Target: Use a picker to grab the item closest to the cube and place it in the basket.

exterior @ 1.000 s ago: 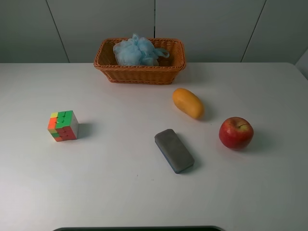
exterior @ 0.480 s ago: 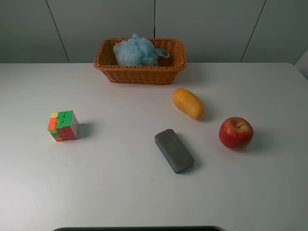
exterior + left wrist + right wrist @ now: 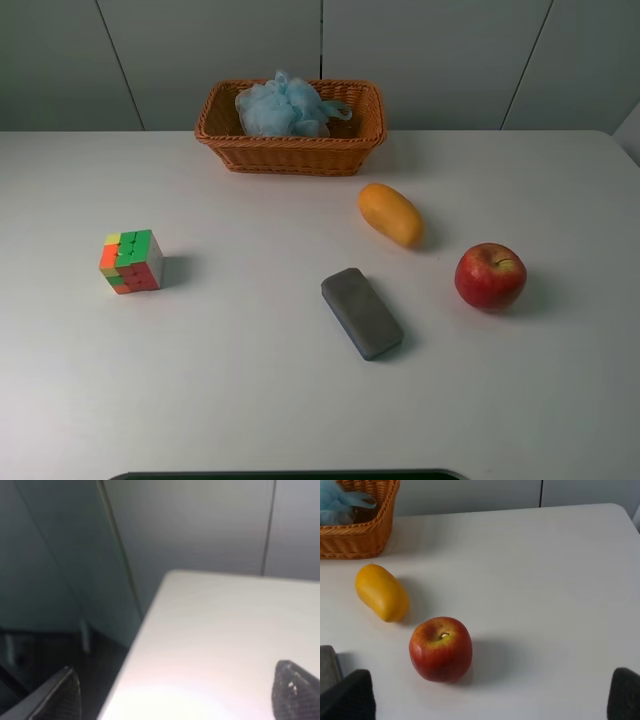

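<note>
A multicoloured cube (image 3: 131,261) sits on the white table (image 3: 250,390) at the left. A grey eraser block (image 3: 361,312) lies right of it near the middle. A yellow mango (image 3: 391,214) and a red apple (image 3: 490,276) lie further right. A wicker basket (image 3: 292,126) stands at the back and holds a blue bath pouf (image 3: 285,106). No gripper shows in the exterior high view. My left gripper (image 3: 180,692) is open and empty over a table corner. My right gripper (image 3: 485,697) is open and empty, with the apple (image 3: 441,649) and mango (image 3: 382,592) in front of it.
The table corner and its edge (image 3: 135,640) show in the left wrist view, with a dark drop beside it. A grey panelled wall (image 3: 430,60) stands behind the table. The basket's corner (image 3: 360,535) and the eraser's edge (image 3: 327,662) show in the right wrist view.
</note>
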Robot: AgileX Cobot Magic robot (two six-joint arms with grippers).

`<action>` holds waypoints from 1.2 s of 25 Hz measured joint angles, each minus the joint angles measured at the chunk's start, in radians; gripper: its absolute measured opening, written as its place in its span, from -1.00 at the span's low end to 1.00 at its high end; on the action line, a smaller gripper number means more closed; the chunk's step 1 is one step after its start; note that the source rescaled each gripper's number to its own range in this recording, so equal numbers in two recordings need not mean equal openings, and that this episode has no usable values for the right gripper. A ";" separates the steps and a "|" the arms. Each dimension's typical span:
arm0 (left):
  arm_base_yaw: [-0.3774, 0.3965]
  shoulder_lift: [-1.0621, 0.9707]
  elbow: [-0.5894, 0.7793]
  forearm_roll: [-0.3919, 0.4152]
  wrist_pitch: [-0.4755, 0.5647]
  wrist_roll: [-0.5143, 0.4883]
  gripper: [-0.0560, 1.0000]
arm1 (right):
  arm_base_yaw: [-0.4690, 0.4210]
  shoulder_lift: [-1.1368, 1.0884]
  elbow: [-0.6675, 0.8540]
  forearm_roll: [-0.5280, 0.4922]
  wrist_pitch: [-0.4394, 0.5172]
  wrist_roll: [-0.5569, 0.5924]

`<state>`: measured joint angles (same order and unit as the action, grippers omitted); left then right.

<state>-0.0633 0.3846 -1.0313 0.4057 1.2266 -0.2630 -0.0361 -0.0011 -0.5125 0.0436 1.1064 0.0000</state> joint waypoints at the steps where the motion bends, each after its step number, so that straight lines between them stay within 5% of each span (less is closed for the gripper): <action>1: 0.002 -0.054 0.059 -0.011 0.002 -0.020 1.00 | 0.000 0.000 0.000 0.000 0.000 0.000; 8: 0.002 -0.362 0.376 -0.067 0.012 -0.109 1.00 | 0.000 0.000 0.000 0.000 0.000 0.000; 14: 0.002 -0.381 0.500 -0.135 -0.073 -0.099 1.00 | 0.000 0.000 0.000 0.000 0.000 0.000; 30: 0.002 -0.385 0.512 -0.170 -0.109 -0.047 1.00 | 0.000 0.000 0.000 0.000 0.000 0.000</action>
<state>-0.0611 0.0000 -0.5195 0.2358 1.1175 -0.3103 -0.0361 -0.0011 -0.5125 0.0436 1.1064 0.0000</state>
